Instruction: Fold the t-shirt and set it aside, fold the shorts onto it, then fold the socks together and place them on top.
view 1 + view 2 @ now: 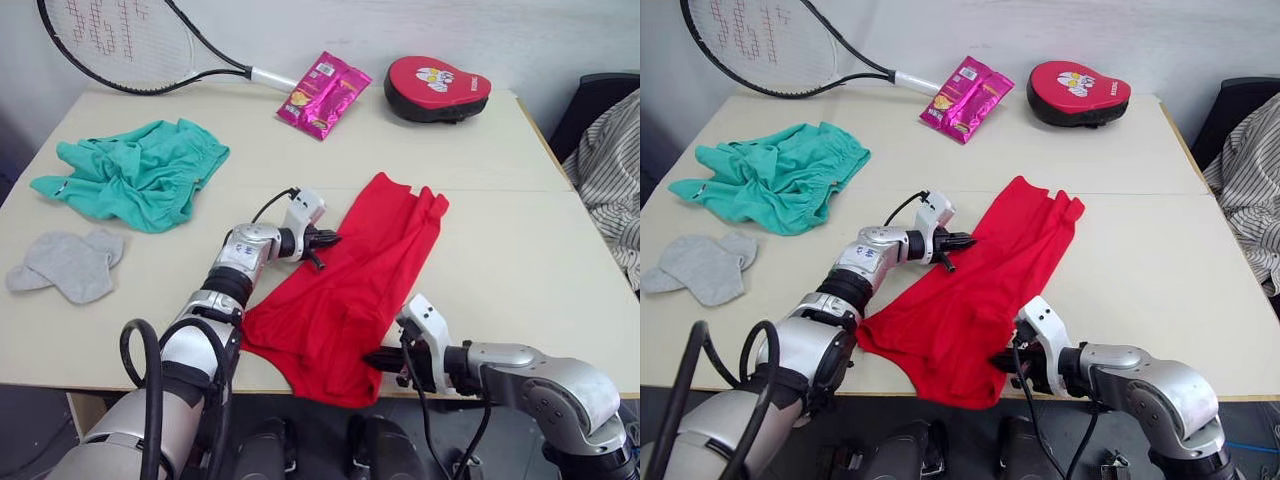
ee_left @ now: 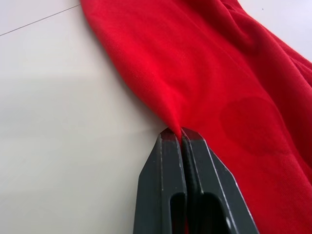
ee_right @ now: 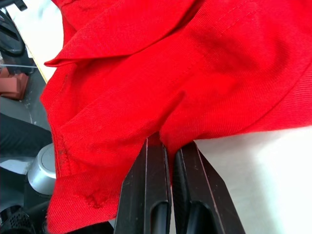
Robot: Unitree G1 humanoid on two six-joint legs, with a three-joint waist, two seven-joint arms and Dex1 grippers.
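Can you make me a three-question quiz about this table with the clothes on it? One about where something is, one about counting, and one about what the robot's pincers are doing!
1. Where are the shorts?
A. On the table's far left, beyond the socks
B. Under the t-shirt
C. On the racket

2. How many socks lie on the table?
A. One
B. Two
C. Four

3. What are the two pincers doing?
A. Both open above the table
B. Both shut on the t-shirt
C. One holds the snack packet

Answers:
1. A: the teal shorts lie crumpled at the far left, with the grey socks nearer the robot.
2. B: two grey socks lie partly overlapped at the left edge.
3. B: the left pincer pinches the t-shirt at its left edge, and the right pincer pinches it near the table's front edge.
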